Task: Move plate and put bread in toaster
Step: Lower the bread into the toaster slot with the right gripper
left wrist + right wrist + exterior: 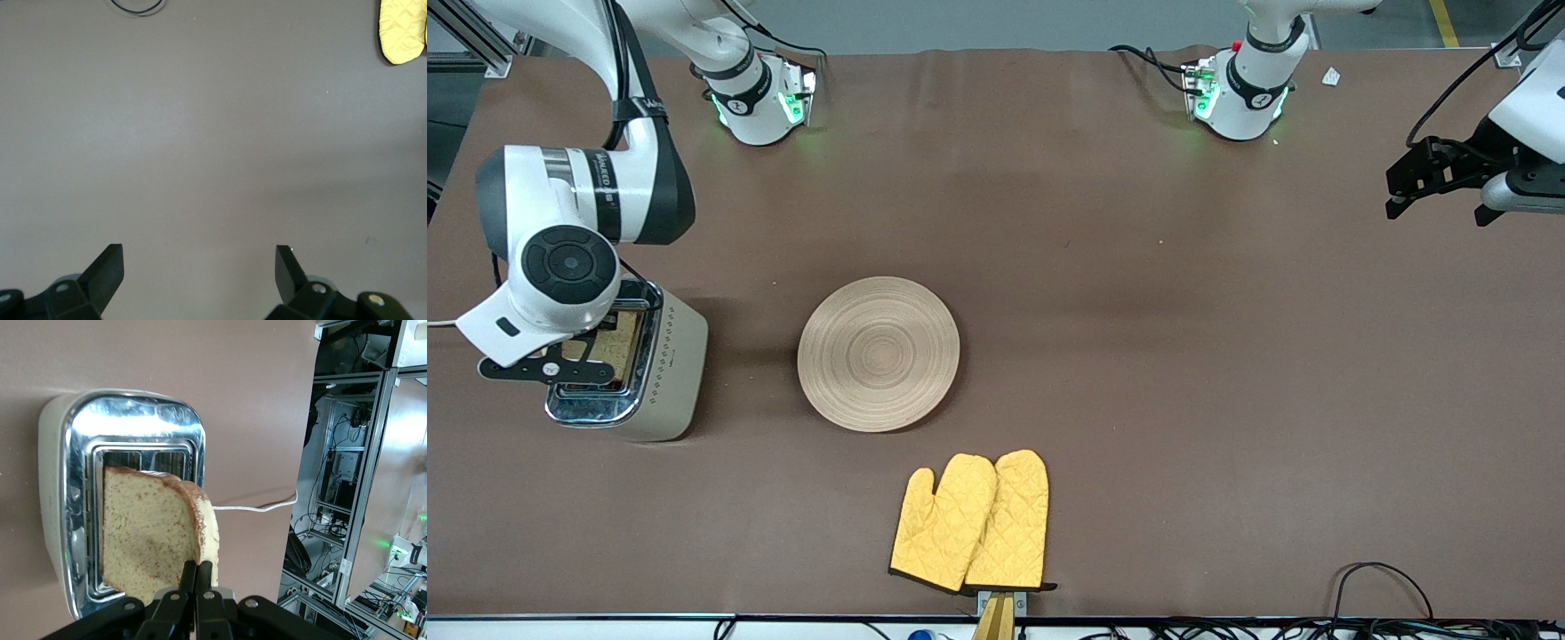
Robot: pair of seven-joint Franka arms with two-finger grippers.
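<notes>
- right gripper [197, 572] is pinching the bread [150, 530] upright over the toaster [665, 360], flat face along the slots.
- left gripper [199, 267] is waiting, jaws spread wide.

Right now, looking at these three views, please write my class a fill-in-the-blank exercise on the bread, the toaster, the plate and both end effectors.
1. The right end effector is shut on the ____, holding it over the toaster.
2. The left end effector hangs ____ over bare table, holding nothing.
3. The wooden plate lies flat with ____ on it.
4. The yellow oven mitts lie ____ to the front camera than the plate.

Missing words: bread; open; nothing; nearer
</notes>
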